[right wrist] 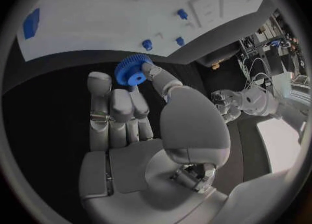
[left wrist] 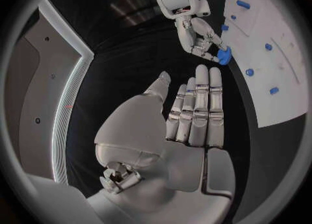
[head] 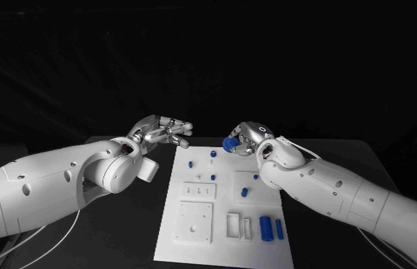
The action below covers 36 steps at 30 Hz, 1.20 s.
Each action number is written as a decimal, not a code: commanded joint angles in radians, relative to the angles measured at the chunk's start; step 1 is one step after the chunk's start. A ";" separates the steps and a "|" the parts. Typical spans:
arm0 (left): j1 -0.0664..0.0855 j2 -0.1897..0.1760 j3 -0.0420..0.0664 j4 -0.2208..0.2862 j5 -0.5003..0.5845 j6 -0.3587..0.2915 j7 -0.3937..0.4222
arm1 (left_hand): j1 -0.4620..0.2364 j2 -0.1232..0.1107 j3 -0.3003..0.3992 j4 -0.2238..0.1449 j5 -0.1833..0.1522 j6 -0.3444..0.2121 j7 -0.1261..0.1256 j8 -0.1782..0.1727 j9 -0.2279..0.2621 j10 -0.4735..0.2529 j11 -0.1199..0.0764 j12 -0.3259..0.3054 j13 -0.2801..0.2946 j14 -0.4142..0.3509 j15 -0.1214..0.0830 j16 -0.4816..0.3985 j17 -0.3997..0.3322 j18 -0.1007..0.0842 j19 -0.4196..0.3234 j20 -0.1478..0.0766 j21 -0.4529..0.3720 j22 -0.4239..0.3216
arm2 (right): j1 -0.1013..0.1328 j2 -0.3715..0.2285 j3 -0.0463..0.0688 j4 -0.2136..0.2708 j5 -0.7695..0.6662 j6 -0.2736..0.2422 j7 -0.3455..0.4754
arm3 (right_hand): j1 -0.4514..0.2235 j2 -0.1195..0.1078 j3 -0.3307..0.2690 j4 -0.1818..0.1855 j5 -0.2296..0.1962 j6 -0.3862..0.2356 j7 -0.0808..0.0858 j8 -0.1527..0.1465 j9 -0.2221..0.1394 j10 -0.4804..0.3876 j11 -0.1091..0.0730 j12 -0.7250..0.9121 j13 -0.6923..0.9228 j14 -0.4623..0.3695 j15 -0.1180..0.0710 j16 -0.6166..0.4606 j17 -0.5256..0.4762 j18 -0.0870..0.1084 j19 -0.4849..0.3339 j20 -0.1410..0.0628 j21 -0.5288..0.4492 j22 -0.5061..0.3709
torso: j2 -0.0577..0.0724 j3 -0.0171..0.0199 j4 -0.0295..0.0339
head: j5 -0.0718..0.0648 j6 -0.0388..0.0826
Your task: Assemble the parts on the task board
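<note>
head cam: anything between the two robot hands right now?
Nothing solid. In the head view the gap between the left robot hand and the right robot hand, which pinches a blue gear, is open air above the far edge of the task board.

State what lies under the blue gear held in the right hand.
The right hand pinches the blue gear above the far end of the white board, near its edge by the black table. Fingers cover part of the gear, so its underside cannot be seen.

task board (head: 196, 245) near edge cut off — small parts' (head: 214, 154) shapes unclear
</note>
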 commanded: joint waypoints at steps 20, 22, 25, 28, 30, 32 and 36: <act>0.001 0.015 0.001 -0.007 -0.004 0.014 0.006 | -0.003 -0.001 0.002 -0.001 0.005 -0.005 0.000 -0.003 -0.001 -0.007 -0.002 -0.003 -0.001 0.000 -0.003 0.004 0.002 0.006 -0.006 -0.002 0.006 -0.003 | 0.000 0.108 -0.100 -0.055 -0.056 0.005 0.006 | 0.000 -0.004 -0.011 0.012 -0.003 0.037 -0.005 0.002 0.001 0.000 -0.005 -0.007 -0.003 -0.001 -0.007 -0.007 -0.005 0.002 0.033 -0.005 0.000 0.064 | 0.002 -0.0009 0.0004 | 0.009 -0.004; 0.001 0.017 0.001 -0.007 -0.004 0.014 0.006 | -0.003 -0.001 0.002 -0.001 0.005 -0.005 0.000 -0.003 -0.001 -0.007 -0.002 -0.003 -0.001 0.000 -0.003 0.004 0.002 0.006 -0.006 -0.002 0.006 -0.003 | 0.000 0.116 -0.103 -0.061 -0.059 0.007 0.005 | 0.000 -0.004 -0.011 0.012 -0.003 0.037 -0.005 0.002 0.001 0.000 -0.005 -0.007 -0.003 -0.001 -0.007 -0.007 -0.005 0.002 0.033 -0.005 0.000 0.064 | 0.002 -0.0007 -0.0015 | 0.010 -0.003; 0.001 0.020 0.001 -0.008 -0.004 0.015 0.005 | -0.003 -0.001 0.002 -0.001 0.005 -0.005 0.000 -0.003 -0.001 -0.007 -0.002 -0.003 -0.001 0.000 -0.003 0.004 0.002 0.006 -0.006 -0.002 0.006 -0.003 | 0.006 0.131 -0.112 -0.076 -0.063 0.010 0.003 | 0.002 -0.004 -0.014 0.011 -0.003 0.037 -0.005 0.002 0.001 0.000 -0.006 -0.007 -0.003 -0.001 -0.007 -0.007 -0.005 0.002 0.034 -0.005 0.000 0.064 | 0.001 0.0005 -0.0003 | 0.009 -0.004; 0.001 0.022 0.001 -0.010 -0.004 0.015 0.005 | -0.003 -0.001 0.002 -0.001 0.005 -0.005 0.000 -0.003 -0.001 -0.007 -0.002 -0.003 -0.001 0.000 -0.003 0.004 0.002 0.006 -0.006 -0.002 0.006 -0.003 | 0.015 0.143 -0.126 -0.092 -0.064 0.012 0.001 | 0.002 -0.004 -0.016 0.011 -0.004 0.035 -0.004 0.002 0.001 0.000 -0.005 -0.007 -0.003 -0.001 -0.007 -0.007 -0.005 0.002 0.034 -0.005 -0.002 0.064 | 0.002 0.0011 0.0008 | 0.008 -0.006; 0.001 0.024 0.001 -0.011 -0.004 0.015 0.005 | -0.003 -0.001 0.002 -0.001 0.005 -0.005 0.000 -0.003 -0.001 -0.007 -0.002 -0.003 -0.001 0.000 -0.003 0.004 0.002 0.006 -0.006 -0.002 0.006 -0.003 | 0.020 0.154 -0.134 -0.108 -0.065 0.011 -0.001 | 0.002 -0.004 -0.016 0.011 -0.004 0.035 -0.004 0.002 0.001 0.000 -0.005 -0.007 -0.003 -0.001 -0.007 -0.007 -0.005 0.002 0.034 -0.005 -0.002 0.064 | 0.002 0.0013 0.0022 | 0.007 -0.005; 0.001 0.026 0.001 -0.012 -0.004 0.016 0.005 | -0.003 -0.001 0.002 -0.001 0.005 -0.005 0.000 -0.003 -0.001 -0.007 -0.002 -0.003 -0.001 0.000 -0.003 0.004 0.002 0.006 -0.006 -0.002 0.006 -0.003 | 0.022 0.164 -0.138 -0.123 -0.066 0.009 -0.001 | 0.002 -0.004 -0.016 0.011 -0.004 0.035 -0.004 0.002 0.001 0.000 -0.005 -0.007 -0.003 -0.001 -0.007 -0.007 -0.005 0.002 0.034 -0.005 -0.002 0.064 | 0.002 0.0004 0.0045 | 0.007 -0.003; 0.001 0.029 0.001 -0.014 -0.005 0.017 0.004 | -0.003 -0.001 0.002 -0.001 0.005 -0.005 0.000 -0.003 -0.001 -0.007 -0.002 -0.003 -0.001 0.000 -0.003 0.004 0.002 0.006 -0.006 -0.002 0.006 -0.003 | 0.025 0.178 -0.143 -0.149 -0.067 0.007 0.000 | 0.003 -0.002 -0.017 0.011 -0.004 0.034 -0.004 0.002 0.001 0.000 -0.005 -0.008 -0.003 -0.001 -0.007 -0.009 -0.007 0.002 0.034 -0.005 -0.001 0.064 | 0.002 0.0013 0.0053 | 0.008 -0.006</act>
